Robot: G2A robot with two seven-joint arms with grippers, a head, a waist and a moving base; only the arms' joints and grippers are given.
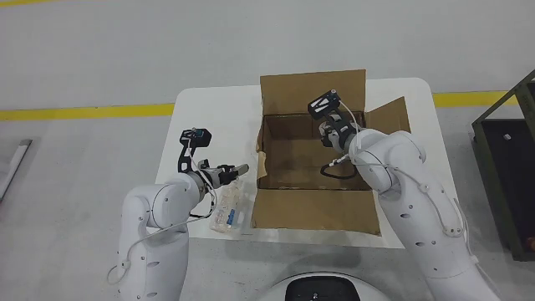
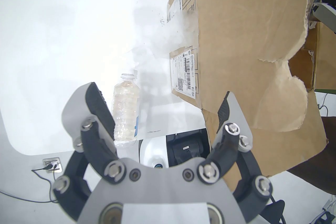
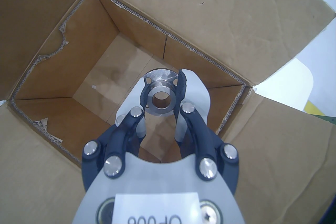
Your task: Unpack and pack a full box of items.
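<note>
The right gripper (image 3: pixel 162 88) is clamped on a metal flange (image 3: pixel 157 76), which it holds inside the open cardboard box (image 3: pixel 126 25), above the box floor. The flange is a shiny steel disc with bolt holes and a raised hollow hub. Just outside the box's side wall, the left gripper (image 2: pixel 162 98) hovers spread wide near a clear plastic bottle (image 2: pixel 126 107) lying on the white table (image 2: pixel 65 25). The box flaps are folded outward.

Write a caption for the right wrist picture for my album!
Right gripper, jaws shut on a metal flange, over the open box.
</note>
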